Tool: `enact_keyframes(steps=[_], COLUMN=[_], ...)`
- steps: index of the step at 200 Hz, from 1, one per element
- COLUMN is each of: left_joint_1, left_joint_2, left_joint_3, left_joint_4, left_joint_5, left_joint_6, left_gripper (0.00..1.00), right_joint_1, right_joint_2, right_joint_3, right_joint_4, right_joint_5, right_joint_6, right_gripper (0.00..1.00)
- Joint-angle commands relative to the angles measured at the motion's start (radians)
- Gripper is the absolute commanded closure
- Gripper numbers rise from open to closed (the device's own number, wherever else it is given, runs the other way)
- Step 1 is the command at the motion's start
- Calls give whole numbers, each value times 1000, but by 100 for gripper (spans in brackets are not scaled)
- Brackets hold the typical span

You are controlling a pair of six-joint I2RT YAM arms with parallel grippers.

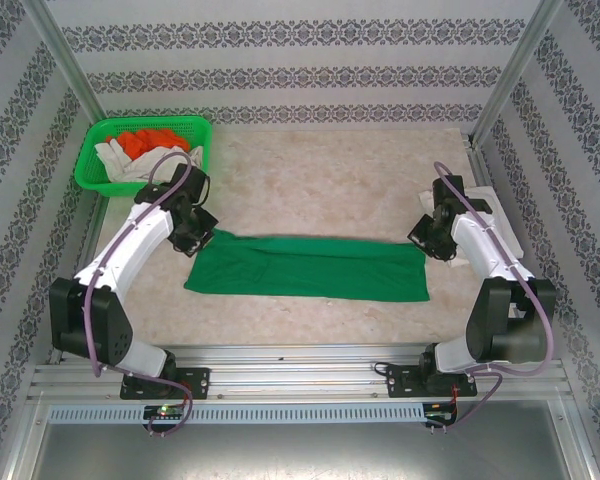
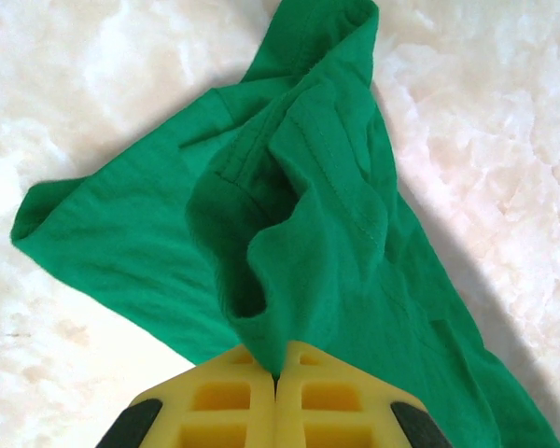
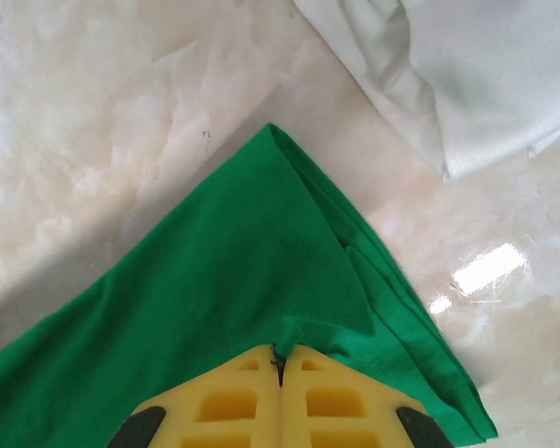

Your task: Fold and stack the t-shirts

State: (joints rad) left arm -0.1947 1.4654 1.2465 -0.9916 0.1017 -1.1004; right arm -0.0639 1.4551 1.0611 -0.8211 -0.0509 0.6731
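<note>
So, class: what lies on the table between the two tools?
The green t-shirt, folded into a band, spans from left tool to right tool, in the top view.

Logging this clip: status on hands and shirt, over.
Left hand shut on green t-shirt, left end. Right hand shut on its right end. Shirt lies as a long strip. Off-white shirt nearby, not touching.
</note>
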Motion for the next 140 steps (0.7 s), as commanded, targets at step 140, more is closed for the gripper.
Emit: enact_keyframes(steps=[140], left_joint_1=[1], left_joint_2=[-95], left_joint_3=[-171], left_joint_4=[-49], left_joint_5=[-13], left_joint_6=[-30], left_gripper=[100], right_joint_1=[-19], right_joint_2=[-3], right_joint_3=[56], right_joint_4=[86], right_joint_5=[18], right_joint_6=[-8], right_gripper=[100])
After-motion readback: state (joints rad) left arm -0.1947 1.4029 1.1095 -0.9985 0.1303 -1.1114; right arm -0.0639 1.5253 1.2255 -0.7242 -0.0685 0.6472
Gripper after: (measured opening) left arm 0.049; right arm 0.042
